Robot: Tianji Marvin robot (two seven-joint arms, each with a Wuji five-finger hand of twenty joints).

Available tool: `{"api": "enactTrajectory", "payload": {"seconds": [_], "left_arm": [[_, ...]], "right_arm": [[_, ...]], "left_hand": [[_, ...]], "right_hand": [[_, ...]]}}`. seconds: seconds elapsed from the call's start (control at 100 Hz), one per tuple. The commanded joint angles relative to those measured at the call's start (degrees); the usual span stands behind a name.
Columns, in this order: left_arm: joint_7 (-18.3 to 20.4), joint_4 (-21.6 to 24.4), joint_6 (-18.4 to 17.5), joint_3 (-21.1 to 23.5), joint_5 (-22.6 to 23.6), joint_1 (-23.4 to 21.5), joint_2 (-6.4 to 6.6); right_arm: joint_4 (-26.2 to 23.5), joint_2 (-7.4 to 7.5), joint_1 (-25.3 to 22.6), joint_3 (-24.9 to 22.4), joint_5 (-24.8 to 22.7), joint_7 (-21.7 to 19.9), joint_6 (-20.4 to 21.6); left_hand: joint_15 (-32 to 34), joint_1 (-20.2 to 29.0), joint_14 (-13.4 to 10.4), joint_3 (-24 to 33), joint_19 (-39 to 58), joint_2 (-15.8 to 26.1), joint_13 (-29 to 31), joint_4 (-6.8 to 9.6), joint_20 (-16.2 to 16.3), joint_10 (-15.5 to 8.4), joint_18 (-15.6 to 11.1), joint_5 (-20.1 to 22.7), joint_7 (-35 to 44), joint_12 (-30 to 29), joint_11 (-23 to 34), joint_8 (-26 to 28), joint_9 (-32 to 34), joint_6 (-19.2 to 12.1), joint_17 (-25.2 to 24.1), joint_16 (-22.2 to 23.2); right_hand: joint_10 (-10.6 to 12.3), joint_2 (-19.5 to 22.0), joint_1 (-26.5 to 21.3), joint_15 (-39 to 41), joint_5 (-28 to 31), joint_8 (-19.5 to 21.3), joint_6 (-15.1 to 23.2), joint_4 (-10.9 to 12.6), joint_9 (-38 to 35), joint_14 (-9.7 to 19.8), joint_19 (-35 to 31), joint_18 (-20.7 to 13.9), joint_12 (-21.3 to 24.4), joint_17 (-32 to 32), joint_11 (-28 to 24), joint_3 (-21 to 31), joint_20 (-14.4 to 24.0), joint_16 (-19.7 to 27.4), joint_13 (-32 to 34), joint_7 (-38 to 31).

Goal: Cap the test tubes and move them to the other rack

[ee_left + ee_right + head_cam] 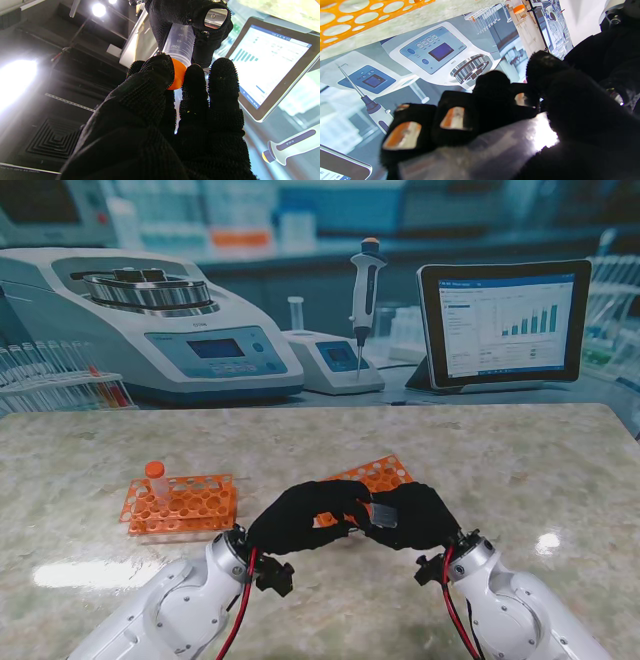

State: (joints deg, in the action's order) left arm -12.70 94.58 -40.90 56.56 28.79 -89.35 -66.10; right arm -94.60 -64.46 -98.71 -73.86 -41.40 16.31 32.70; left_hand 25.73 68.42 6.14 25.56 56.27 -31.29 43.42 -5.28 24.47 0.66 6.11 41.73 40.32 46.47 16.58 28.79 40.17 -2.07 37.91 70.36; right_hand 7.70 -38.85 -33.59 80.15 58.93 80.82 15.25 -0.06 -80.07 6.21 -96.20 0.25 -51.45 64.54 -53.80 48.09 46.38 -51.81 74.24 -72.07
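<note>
The clear tube (180,43) is light, stiff plastic and looks smooth, so it could slip; hold it around its middle. It is up off the table (520,470), between both hands. The right robot hand (412,518) wraps around it. The left robot hand (300,518) has its part-open fingers around the orange cap (177,75) at its mouth, maybe twisting it. Two orange racks (185,505) wait farther away.

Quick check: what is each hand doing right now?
Left hand: part open around the orange cap.
Right hand: shut on the test tube.
</note>
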Motion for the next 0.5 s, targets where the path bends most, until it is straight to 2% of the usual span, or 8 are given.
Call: {"api": "enactTrajectory", "payload": {"seconds": [0.0,0.49], "left_arm": [[0.29,-0.06,0.24,-0.38,0.09,0.00,-0.29],[1.20,-0.30,0.04,-0.67,-0.83,-0.13,-0.13]], "right_arm": [[-0.24,-0.15,-0.49,0.23,-0.08,-0.07,0.13],[-0.30,-0.16,-0.49,0.21,-0.08,-0.01,-0.03]], "left_hand": [[-0.57,5.55,-2.20,3.36,-1.16,0.97,0.74,1.58,-0.36,1.65,-0.33,1.04,1.05,1.13,3.17,0.80,0.21,1.48,-0.27,0.69],[-0.31,5.55,-1.97,2.43,-0.89,1.47,0.93,1.81,-0.84,1.94,-0.70,1.13,0.94,1.43,3.00,0.61,0.47,1.48,0.13,-0.33]], "right_hand": [[-0.64,1.28,-1.86,10.20,1.26,2.43,4.54,-0.76,-2.43,3.72,-17.85,-6.45,-0.65,4.32,-0.15,0.29,2.60,-3.56,1.49,-3.08],[-0.58,1.38,-1.87,10.20,1.24,2.43,4.54,-0.75,-2.42,3.72,-17.85,-6.45,-0.65,4.32,-0.14,0.27,2.60,-3.56,1.49,-3.07]]}}
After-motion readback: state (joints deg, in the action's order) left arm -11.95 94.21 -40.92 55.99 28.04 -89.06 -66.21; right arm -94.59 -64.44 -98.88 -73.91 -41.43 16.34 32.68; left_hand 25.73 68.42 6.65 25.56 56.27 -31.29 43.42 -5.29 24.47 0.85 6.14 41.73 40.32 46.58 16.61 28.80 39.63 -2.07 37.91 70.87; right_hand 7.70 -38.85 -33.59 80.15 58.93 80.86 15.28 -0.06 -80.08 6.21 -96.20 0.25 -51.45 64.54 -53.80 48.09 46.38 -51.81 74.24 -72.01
